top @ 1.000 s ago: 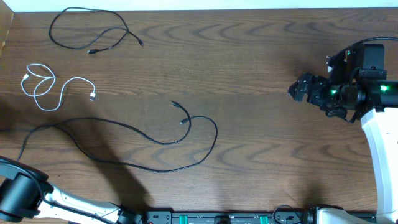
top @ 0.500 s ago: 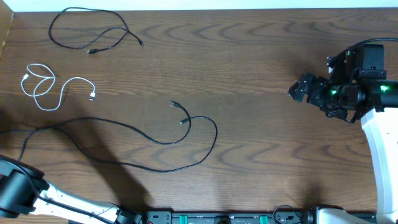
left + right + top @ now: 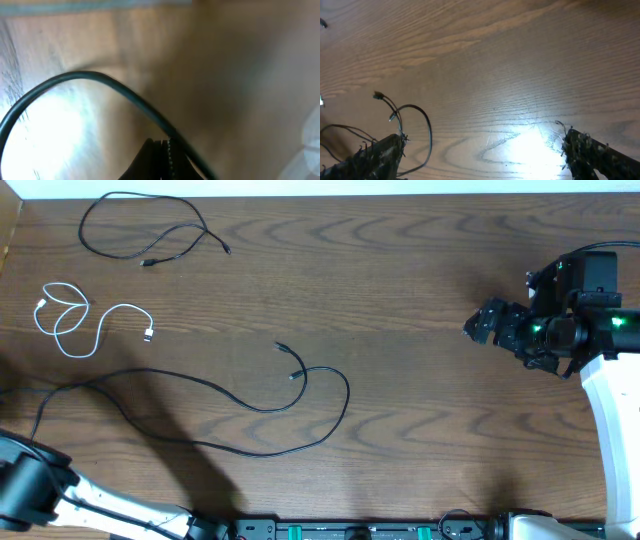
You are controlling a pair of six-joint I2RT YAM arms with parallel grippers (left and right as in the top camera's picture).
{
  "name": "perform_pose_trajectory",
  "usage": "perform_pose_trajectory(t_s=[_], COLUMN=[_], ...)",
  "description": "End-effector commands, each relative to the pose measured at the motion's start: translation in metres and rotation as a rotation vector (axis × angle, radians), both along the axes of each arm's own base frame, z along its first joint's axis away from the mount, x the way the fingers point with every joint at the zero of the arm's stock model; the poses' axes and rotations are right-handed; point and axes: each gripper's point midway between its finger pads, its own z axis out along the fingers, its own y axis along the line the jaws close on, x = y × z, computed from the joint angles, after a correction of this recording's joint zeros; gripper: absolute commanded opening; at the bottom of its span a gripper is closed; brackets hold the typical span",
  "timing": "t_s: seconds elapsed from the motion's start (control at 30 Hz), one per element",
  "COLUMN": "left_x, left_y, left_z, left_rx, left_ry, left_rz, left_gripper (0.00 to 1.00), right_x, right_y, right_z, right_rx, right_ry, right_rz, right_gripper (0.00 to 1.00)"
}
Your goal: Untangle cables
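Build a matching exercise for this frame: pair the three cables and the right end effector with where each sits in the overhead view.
Things:
1. short black cable
2. white cable
3. long black cable
4. right end effector

Places:
A. from the table's centre across to the lower left
B. far right, well away from every cable
C. top left corner
D. left side, between the two black cables

Pairs: 1-C, 2-D, 3-A, 4-B
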Motion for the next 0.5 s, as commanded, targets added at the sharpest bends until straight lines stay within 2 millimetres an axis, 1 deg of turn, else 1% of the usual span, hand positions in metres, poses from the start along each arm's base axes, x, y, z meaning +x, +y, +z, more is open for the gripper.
perform_pose_trajectory(t_s=[0.0,0.07,0.1,0.13,0.17,0.2,0.23,0.27,0.33,0.37,0.4,0.43,0.47], left_x=[0.027,0.036,0.040,0.046,0.052,0.060,0.067,0.073,0.081,0.084,0.090,0.094,0.099], left_y=[-0.015,-0.034,-0.044,-0.059,-0.072,-0.092,-0.110,-0.132,-0.178,-0.198,-0.220,-0.237,-0.258], left_z=[0.117,0.151,0.164,0.178,0.187,0.196,0.200,0.201,0.187,0.180,0.173,0.168,0.163], left_rx=[0.031,-0.026,-0.060,-0.105,-0.147,-0.203,-0.257,-0.326,-0.457,-0.494,-0.516,-0.523,-0.520], left_ry=[-0.295,-0.411,-0.459,-0.510,-0.546,-0.581,-0.599,-0.599,-0.524,-0.479,-0.433,-0.401,-0.369], left_rz=[0.042,0.050,0.040,0.020,-0.002,-0.047,-0.088,-0.122,-0.179,-0.220,-0.287,-0.355,-0.444], left_gripper=[0.07,0.07,0.08,0.08,0.08,0.08,0.08,0.08,0.08,0.14,0.17,0.17,0.25], right_x=[-0.001,-0.001,0.000,0.001,0.003,0.005,0.006,0.008,0.011,0.012,0.011,0.011,0.010], right_y=[0.001,0.001,0.001,0.001,0.001,0.001,0.001,0.001,0.002,0.003,0.003,0.003,0.003], right_z=[-0.004,-0.004,-0.005,-0.006,-0.006,-0.008,-0.009,-0.010,-0.014,-0.015,-0.017,-0.018,-0.019], right_rx=[0.000,0.000,0.000,0.000,0.000,0.000,0.000,-0.001,0.004,0.009,0.011,0.013,0.013], right_ry=[0.011,0.009,0.007,0.002,-0.005,-0.012,-0.016,-0.023,-0.037,-0.039,-0.037,-0.033,-0.029], right_rz=[-0.005,-0.005,-0.005,-0.005,-0.005,-0.005,-0.005,-0.005,-0.003,-0.001,0.000,0.001,0.001], right_gripper=[0.99,0.99,0.99,0.99,0.99,0.99,0.99,0.99,0.99,0.99,0.99,0.99,0.99])
